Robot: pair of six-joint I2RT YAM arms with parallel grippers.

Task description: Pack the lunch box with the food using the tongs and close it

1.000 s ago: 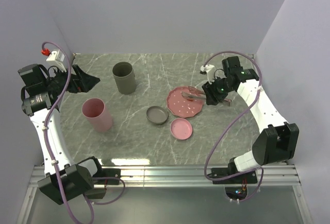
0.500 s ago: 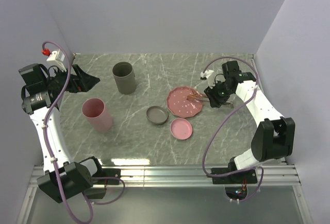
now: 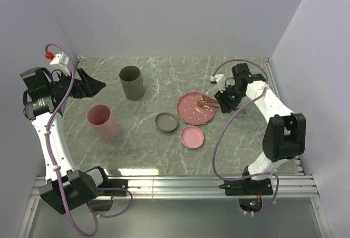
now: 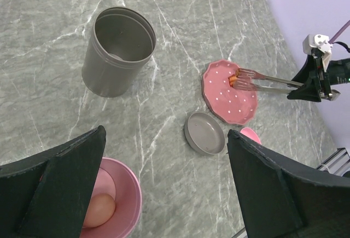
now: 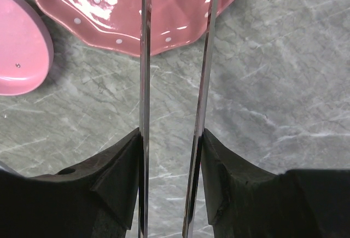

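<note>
While clenching the right gripper (image 3: 225,100) on the tongs (image 3: 210,101), fingers (image 5: 117,178) pressing the two thin arms from either side with a gap showing between them, reaching in over the right rim of the pink dotted plate (image 3: 190,115). Pointing the tongs' long axis roughly across the desk (image 3: 147,150), handle end toward the right wall, flat tips toward the left, over the far right part of the plate. Finding an orange-brown sausage bit (image 4: 233,79) right at those tips; not managing to tell whether pinching it or merely touching it. Spotting the peach egg-shaped piece (image 4: 98,209) already down inside the pink tub (image 3: 103,122), close to the left arm. Judging the coming move as a carry leftward from plate to a tub, crossing above the shallow grey lid (image 3: 166,122) and the pink lid (image 3: 192,136) just nearside of the plate, with the grey tub (image 3: 132,82) standing farther back and left. Seeing open desk between plate and tubs, so having room for a level sweep, though needing height to clear the tub rims. Holding the left gripper (image 3: 94,86) released, fingers spread wide, at the far left, well apart from the plate; judging the right arm by far the nearer to the food. Minding the right wall close beside the right arm
</note>
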